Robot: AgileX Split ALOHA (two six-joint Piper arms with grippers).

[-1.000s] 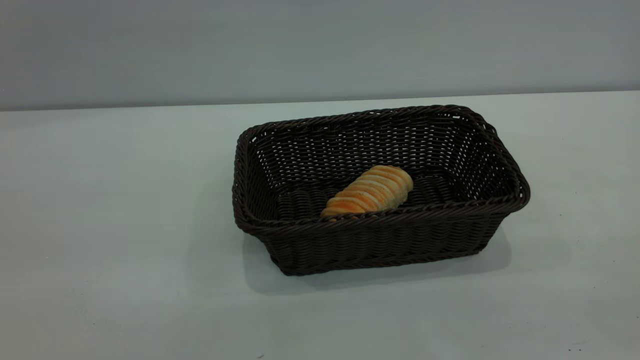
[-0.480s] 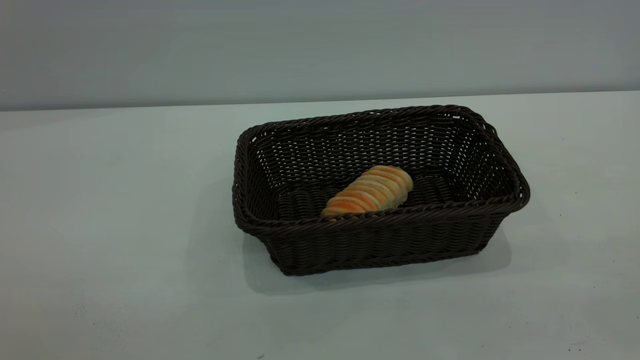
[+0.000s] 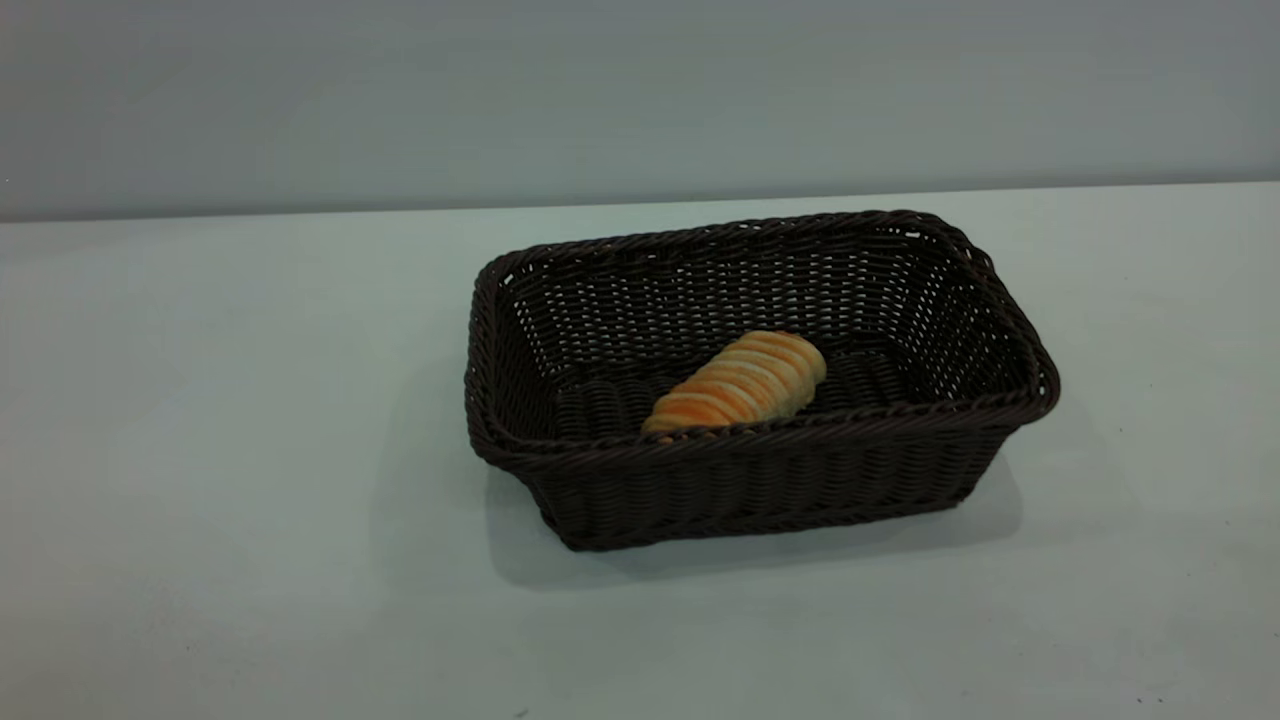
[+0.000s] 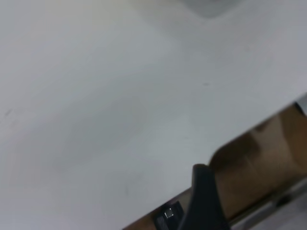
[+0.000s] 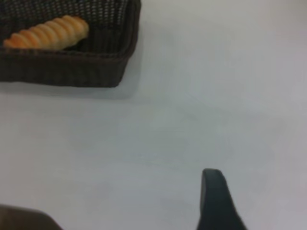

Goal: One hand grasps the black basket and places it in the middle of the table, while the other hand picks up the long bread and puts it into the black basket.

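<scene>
— Item one, the fingers?
— Left gripper: a single dark fingertip [image 4: 204,191] shows in its wrist view, over the table's [image 4: 120,96] edge; its partner is cut off, so the spread cannot be told. Right gripper: likewise one fingertip [image 5: 216,196] above bare tabletop (the other is out of frame), spread unreadable.

— Item two, the task's things?
— The long bread [image 3: 738,384] lies inside the black basket [image 3: 760,465], angled, its near end hidden behind the front rim. The basket stands near the middle of the table. The right wrist view cuts the basket off, showing only one corner, well apart from that fingertip.

— The arms?
— Neither appears in the exterior view.
</scene>
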